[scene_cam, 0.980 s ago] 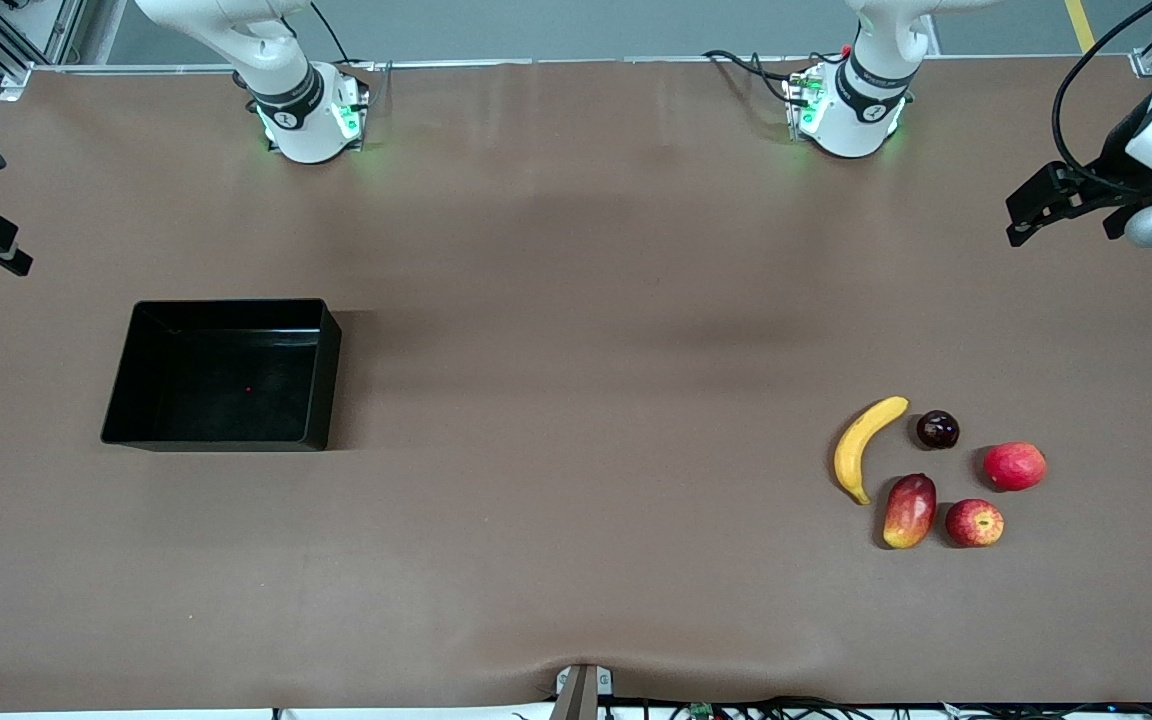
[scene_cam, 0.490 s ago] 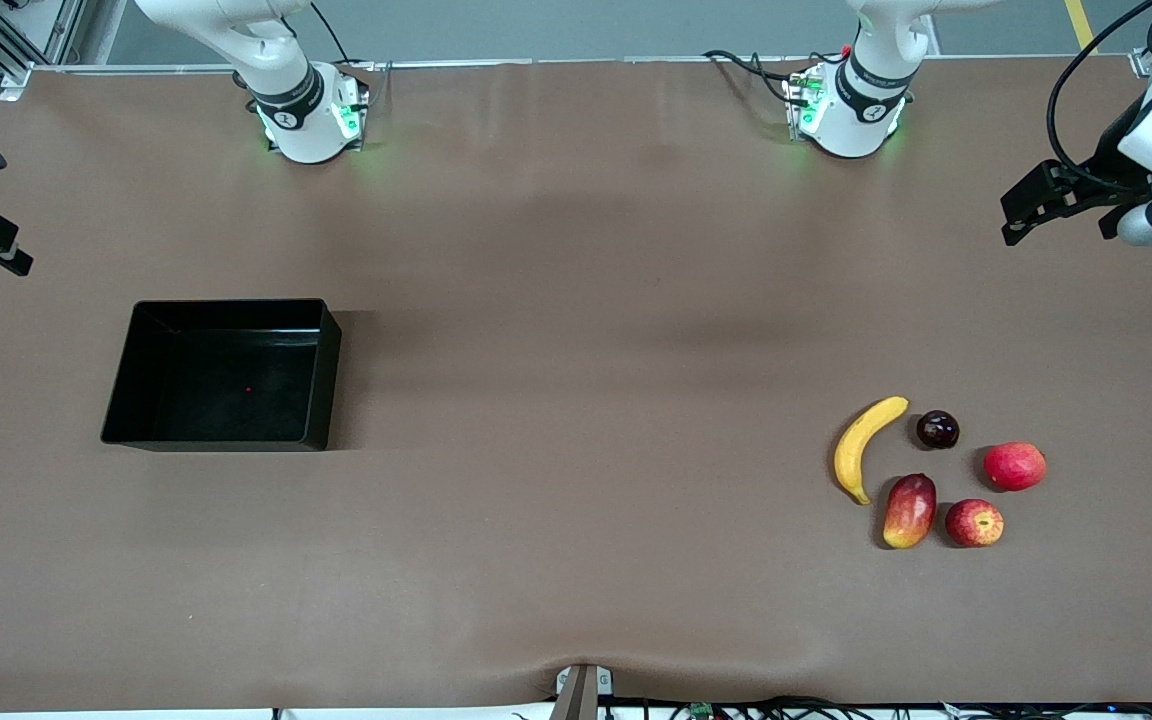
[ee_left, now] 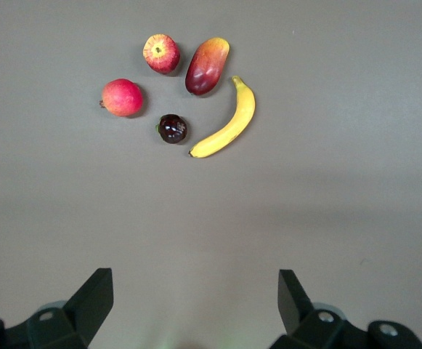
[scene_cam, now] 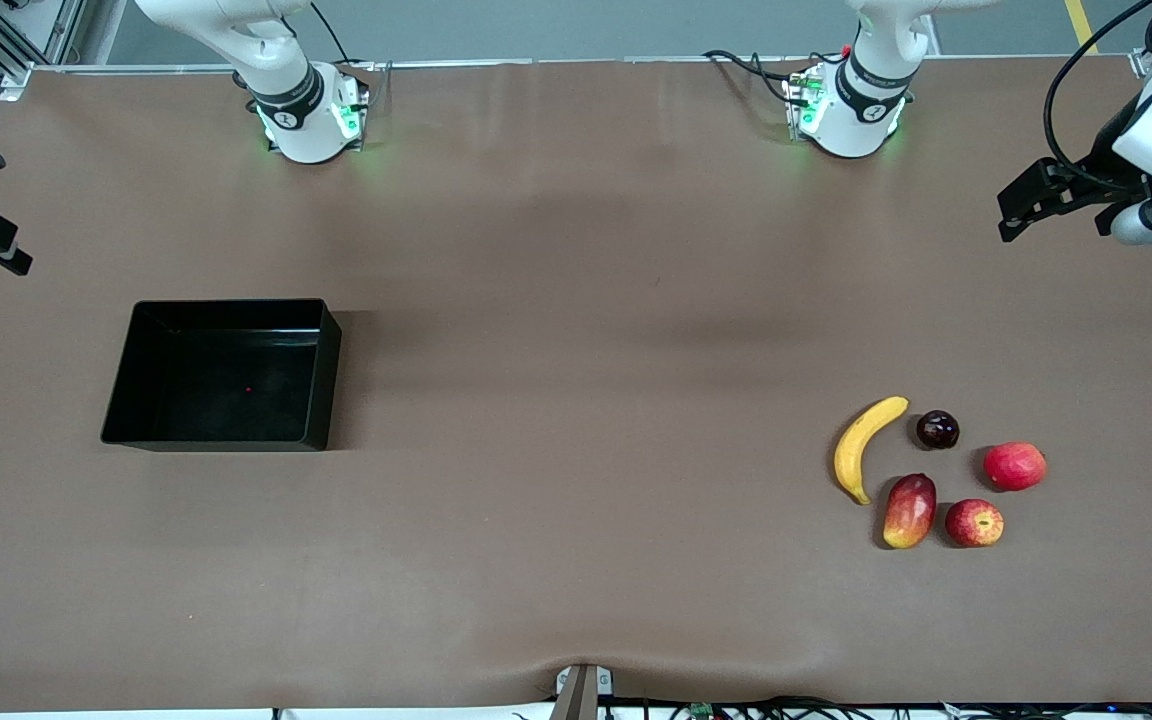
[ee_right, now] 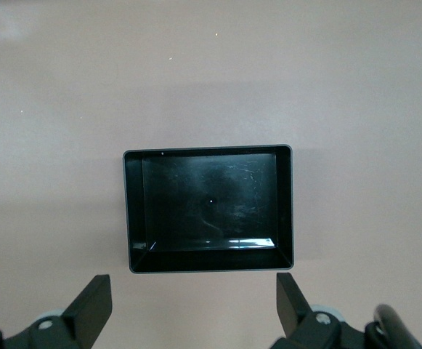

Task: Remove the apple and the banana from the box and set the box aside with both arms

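Box sits empty near the right arm's end of the counter. All fruit lies clustered on the bare counter toward the left arm's end: one banana, one apple, one mango, one plain red fruit, one dark plum. Judged: unloading done, box set aside. Left pincer hangs wide and empty high over that end; right pincer likewise wide, empty, high over the box, presumably parked.
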Tool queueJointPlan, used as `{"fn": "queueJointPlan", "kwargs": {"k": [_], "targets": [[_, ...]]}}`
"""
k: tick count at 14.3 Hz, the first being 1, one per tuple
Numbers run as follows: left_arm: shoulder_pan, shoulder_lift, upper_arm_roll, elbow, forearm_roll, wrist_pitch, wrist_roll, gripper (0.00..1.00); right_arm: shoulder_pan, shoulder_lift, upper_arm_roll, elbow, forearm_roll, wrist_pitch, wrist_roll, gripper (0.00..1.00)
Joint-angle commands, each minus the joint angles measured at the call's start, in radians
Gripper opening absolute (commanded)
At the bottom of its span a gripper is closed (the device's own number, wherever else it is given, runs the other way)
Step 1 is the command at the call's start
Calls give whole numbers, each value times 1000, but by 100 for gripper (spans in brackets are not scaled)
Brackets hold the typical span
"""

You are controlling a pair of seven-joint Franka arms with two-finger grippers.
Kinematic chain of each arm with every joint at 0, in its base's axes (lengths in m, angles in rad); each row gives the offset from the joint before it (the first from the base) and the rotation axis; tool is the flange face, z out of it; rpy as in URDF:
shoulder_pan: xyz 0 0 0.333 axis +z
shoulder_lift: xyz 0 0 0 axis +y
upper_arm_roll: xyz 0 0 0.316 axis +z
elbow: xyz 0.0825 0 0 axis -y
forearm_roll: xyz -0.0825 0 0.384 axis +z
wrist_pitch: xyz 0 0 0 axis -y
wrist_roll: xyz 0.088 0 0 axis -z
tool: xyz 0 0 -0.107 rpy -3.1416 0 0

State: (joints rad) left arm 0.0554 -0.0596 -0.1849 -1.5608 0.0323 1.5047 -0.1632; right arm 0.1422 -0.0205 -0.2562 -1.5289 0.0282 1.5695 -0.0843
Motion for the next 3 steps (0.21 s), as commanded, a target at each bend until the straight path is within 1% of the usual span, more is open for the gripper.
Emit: {"fn": "queueJointPlan", "kwargs": {"k": [1,3], "targets": [[8,-9,-1,-2,-34,-14,14,100,-7,1,8,10,-1,-14,9,100],[8,-9,-1,-2,-34,-20,14,100,-9,1,8,10,-1,-17,9,100]]}}
